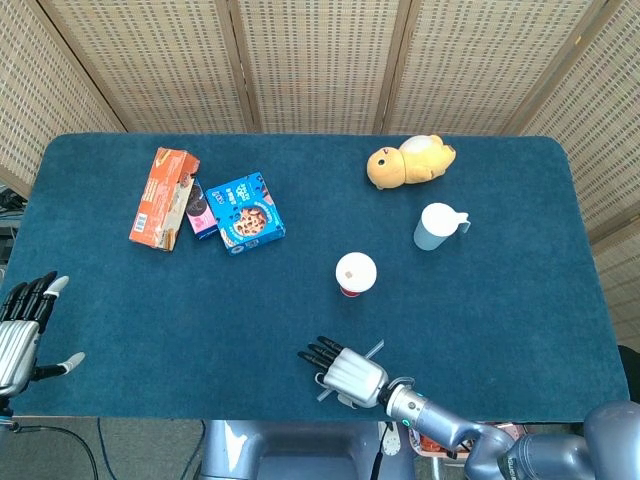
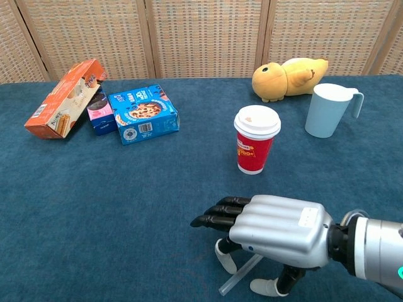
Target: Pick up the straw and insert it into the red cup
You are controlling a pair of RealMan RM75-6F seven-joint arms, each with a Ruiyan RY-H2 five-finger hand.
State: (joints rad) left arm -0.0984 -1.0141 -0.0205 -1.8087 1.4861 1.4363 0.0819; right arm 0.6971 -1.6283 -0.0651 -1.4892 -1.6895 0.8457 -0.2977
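Right under my right robot hand (image 2: 277,228) lies the straw (image 2: 234,279), flat on the bench (image 1: 500,330) close to the near edge and a little right of its middle. One clear end pokes out toward the near edge below my palm, and in the head view the other end (image 1: 374,349) shows past the back of the robot hand. My right robot hand hangs palm down over the straw, dark fingers (image 2: 217,212) stretched out and close together, with pale fingertips down at the cloth on either side of the straw. It has hold of nothing that I can see; whether a tip touches the straw I cannot tell.

Beyond the robot hand stands the red cup (image 2: 255,139), upright with its white lid on, near the middle of the bench and apart from the straw. Farther toward the right edge stands a pale blue mug (image 2: 327,110), and behind it, near the far edge, a yellow plush (image 2: 288,78) lies on its side. Toward the far left corner lie an orange box (image 2: 62,99), a small pink pack (image 2: 98,111) and a blue cookie box (image 2: 143,115), bunched close together.

My left robot hand (image 1: 20,330) sits off the near left corner, holding nothing, fingers spread.
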